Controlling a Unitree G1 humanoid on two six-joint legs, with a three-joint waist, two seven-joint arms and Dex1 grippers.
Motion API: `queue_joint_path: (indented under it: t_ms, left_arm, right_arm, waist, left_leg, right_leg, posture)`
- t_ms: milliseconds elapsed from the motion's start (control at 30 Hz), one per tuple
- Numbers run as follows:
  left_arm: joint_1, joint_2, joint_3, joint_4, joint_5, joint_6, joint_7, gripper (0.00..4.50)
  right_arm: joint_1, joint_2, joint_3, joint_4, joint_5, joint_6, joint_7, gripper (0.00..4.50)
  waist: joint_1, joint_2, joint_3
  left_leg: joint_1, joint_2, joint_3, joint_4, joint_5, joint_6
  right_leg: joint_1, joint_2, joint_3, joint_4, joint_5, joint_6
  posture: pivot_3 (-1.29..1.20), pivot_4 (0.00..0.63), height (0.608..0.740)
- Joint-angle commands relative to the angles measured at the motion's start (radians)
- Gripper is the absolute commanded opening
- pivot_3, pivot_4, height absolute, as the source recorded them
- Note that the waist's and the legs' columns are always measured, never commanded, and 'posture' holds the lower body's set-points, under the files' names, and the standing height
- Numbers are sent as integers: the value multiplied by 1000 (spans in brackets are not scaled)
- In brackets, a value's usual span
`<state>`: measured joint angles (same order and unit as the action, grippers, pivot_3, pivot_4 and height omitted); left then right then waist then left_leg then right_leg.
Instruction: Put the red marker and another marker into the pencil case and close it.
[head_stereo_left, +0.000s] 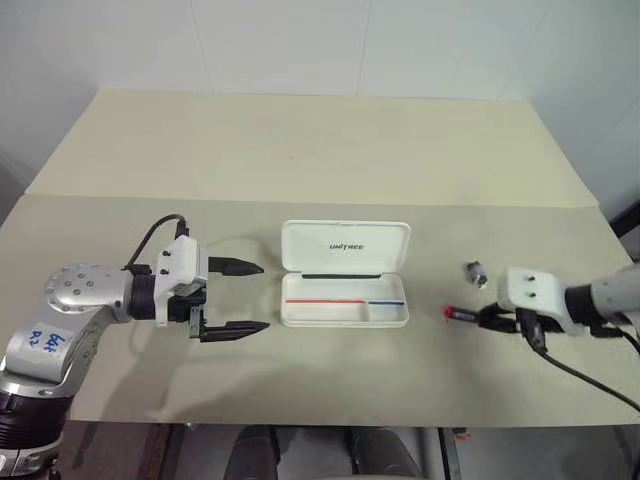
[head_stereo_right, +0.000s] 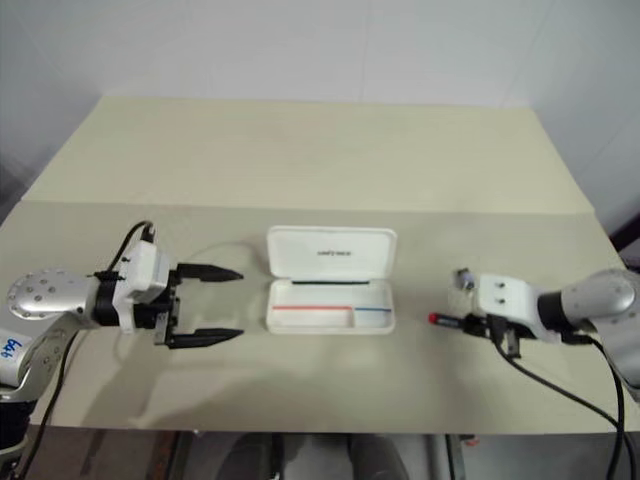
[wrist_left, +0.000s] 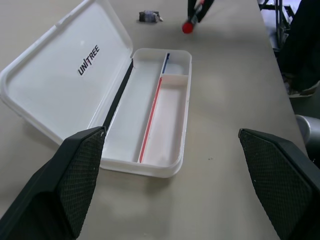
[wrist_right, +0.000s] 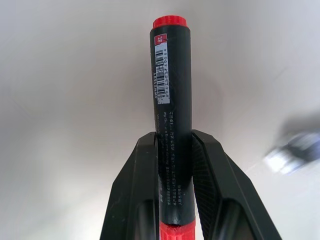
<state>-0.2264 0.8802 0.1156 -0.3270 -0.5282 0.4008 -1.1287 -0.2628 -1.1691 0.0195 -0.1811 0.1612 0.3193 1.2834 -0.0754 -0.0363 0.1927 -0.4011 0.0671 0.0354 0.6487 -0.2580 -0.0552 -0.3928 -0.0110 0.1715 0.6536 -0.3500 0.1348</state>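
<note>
The white pencil case (head_stereo_left: 345, 319) lies open in the middle of the table, lid (wrist_left: 65, 75) folded back with "UNITREE" on it and a thin red-and-blue line inside the tray. To its right, my right gripper (head_stereo_left: 490, 318) is shut on the red marker (wrist_right: 170, 75). The marker's black barrel and red end (head_stereo_left: 447, 314) stick out toward the case, just above the tabletop. On the case's left side, my left gripper (head_stereo_left: 262, 297) stands open and holds nothing, pointing at the case. Another marker is out of view.
A small grey object (head_stereo_left: 475, 272) lies on the table just behind the right gripper. The beige tabletop (head_stereo_left: 320, 150) stretches far back to a white wall. A black cable (head_stereo_left: 590, 380) trails from the right wrist over the front edge.
</note>
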Motion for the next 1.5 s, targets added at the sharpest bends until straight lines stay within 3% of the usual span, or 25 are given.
queue_joint_path:
  t_ms: [33,267,600,967,1300,1500]
  left_arm:
    - [23,26,43,12,18,-30,-7,4500]
    - [97,51,100,17,32,-42,-7,4500]
    - [241,80,226,-19,32,-33,12,4500]
    - [327,64,291,-101,14,1,54,4500]
    - [329,56,286,-120,7,9,77,4500]
    - [329,58,287,-101,16,-4,71,4500]
  right_arm:
    - [-125,36,59,-85,23,71,22,558]
    - [-331,174,219,-113,-3,164,18,558]
    - [-558,480,437,61,-138,127,-34,558]
    - [-587,562,471,171,-188,70,-34,558]
    - [-591,588,414,169,-159,89,-40,4002]
    - [-561,585,289,30,39,189,16,4002]
  waist:
    - [-6,0,0]
    - [-11,0,0]
    - [-13,0,0]
    - [-21,0,0]
    - [-40,0,0]
    - [-38,0,0]
  left_leg:
    - [0,0,0,-1,0,0]
    - [-2,1,0,-2,-1,-1]
    - [-2,2,0,-2,-1,-1]
    - [-2,2,0,-2,-1,-2]
    - [-2,2,-1,-3,-1,-2]
    - [-2,2,-1,-3,-1,-2]
  right_leg:
    - [0,0,0,0,0,0]
    - [-3,0,-1,0,-2,-2]
    - [-5,1,-2,2,-2,-4]
    - [-5,1,-3,4,-3,-4]
    - [-5,1,-3,4,-3,-4]
    - [-5,1,-3,4,-3,-4]
  posture:
    - [0,150,740]
    - [0,150,740]
    - [0,150,740]
    - [0,150,740]
    - [0,150,740]
    - [0,150,740]
